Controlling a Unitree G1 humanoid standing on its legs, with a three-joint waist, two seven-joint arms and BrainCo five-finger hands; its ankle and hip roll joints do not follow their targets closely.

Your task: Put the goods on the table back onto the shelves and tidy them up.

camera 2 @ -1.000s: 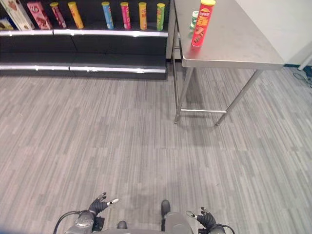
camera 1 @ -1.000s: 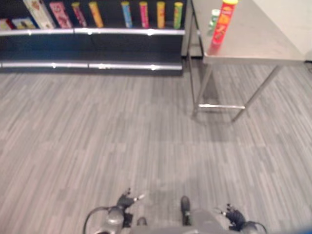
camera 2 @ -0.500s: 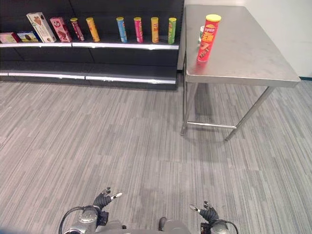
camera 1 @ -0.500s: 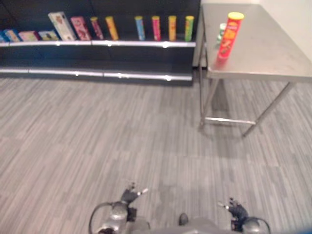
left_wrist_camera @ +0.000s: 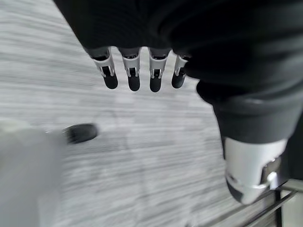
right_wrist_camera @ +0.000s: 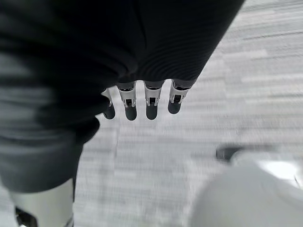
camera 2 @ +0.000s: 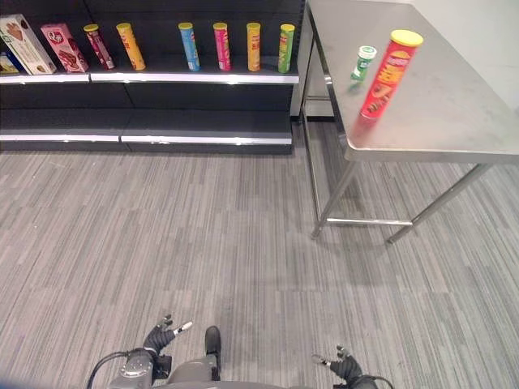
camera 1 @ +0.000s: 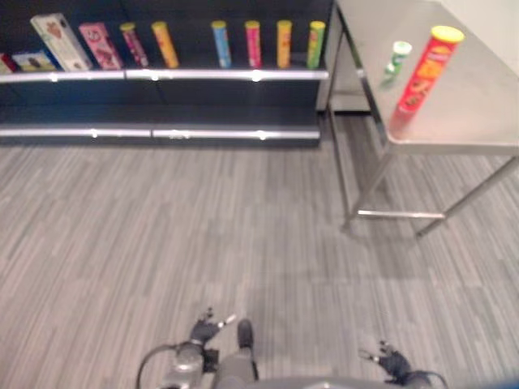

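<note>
Goods: tall red cylindrical can with yellow lid [camera 2: 386, 71] and small green-and-white bottle [camera 2: 363, 62] upright, near each other on steel counter [camera 2: 454, 97].
Shelf: dark shelves [camera 2: 162, 77] left of counter, row of coloured cans [camera 2: 231, 46].
Left robot hand [left_wrist_camera: 142, 71]: released, fingers straight, low above grey floor [camera 2: 243, 235].
Right robot hand [right_wrist_camera: 142, 101]: released, holding nothing.

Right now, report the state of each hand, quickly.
Left hand: open, fingers straight, holding nothing, low over the floor.
Right hand: open, fingers straight, holding nothing, low over the floor.
</note>
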